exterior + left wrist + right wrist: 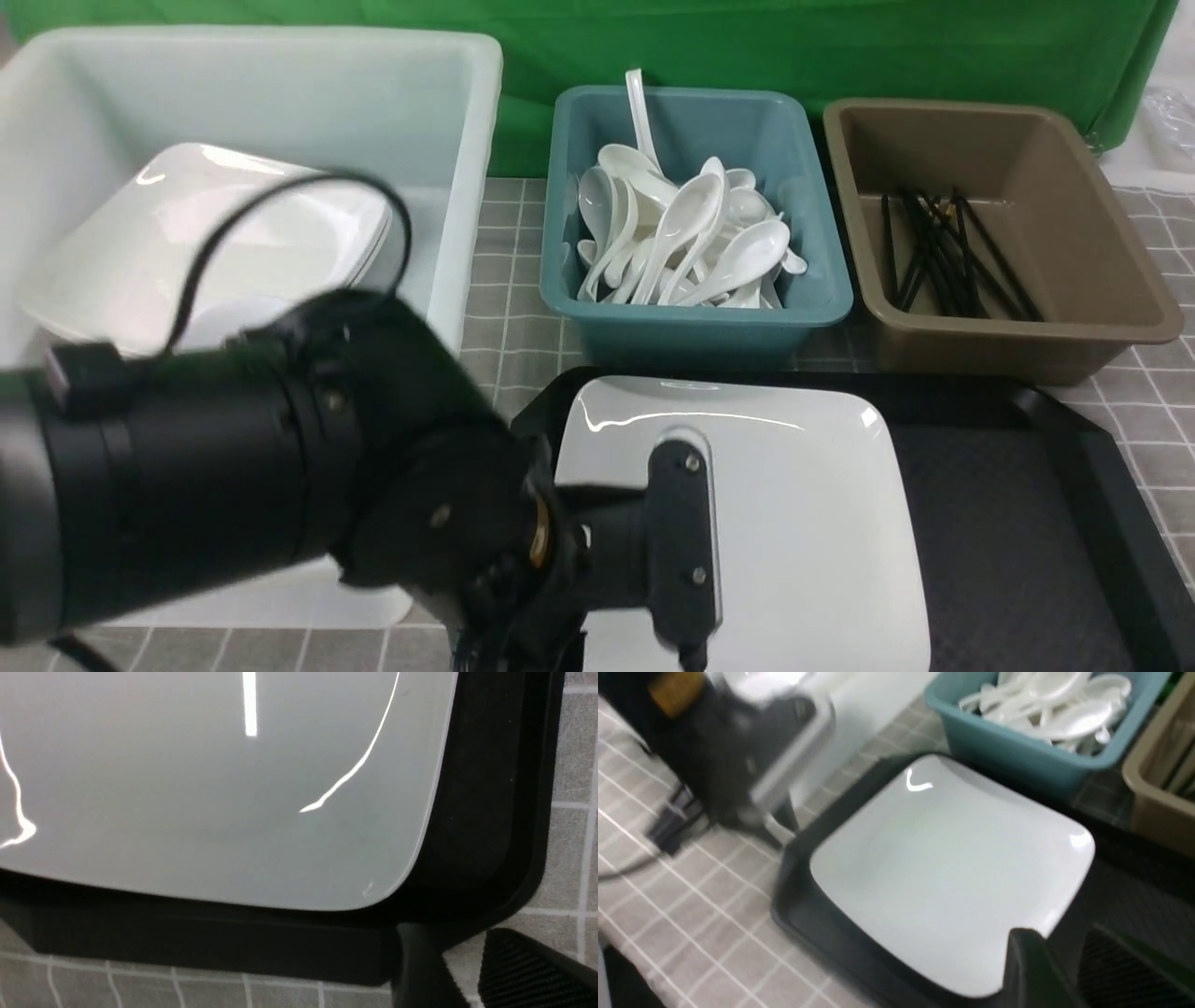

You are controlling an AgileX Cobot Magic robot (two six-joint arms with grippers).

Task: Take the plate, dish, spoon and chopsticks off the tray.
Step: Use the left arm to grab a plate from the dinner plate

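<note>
One large glossy white square plate (803, 504) with rounded corners, lying flat on the left part of the big black rectangular plastic tray (1027, 523), its corner close to the tray's cut-off corner.

Two black pincers. The left gripper (451, 933) is at the plate's left side, jaws parted, nothing between them. The right gripper (1057, 933) is held high, off to the side of the plate, jaws likewise apart and empty.

Three tubs beyond the tray on the grey checked tablecloth (523, 280):
- Big white plastic tub (467, 140) — white square plates stacked inside.
- Teal plastic tub (691, 331) — a heap of white soup spoons (691, 233).
- Brown plastic tub (1008, 345) — thin black chopsticks (943, 252).
</note>
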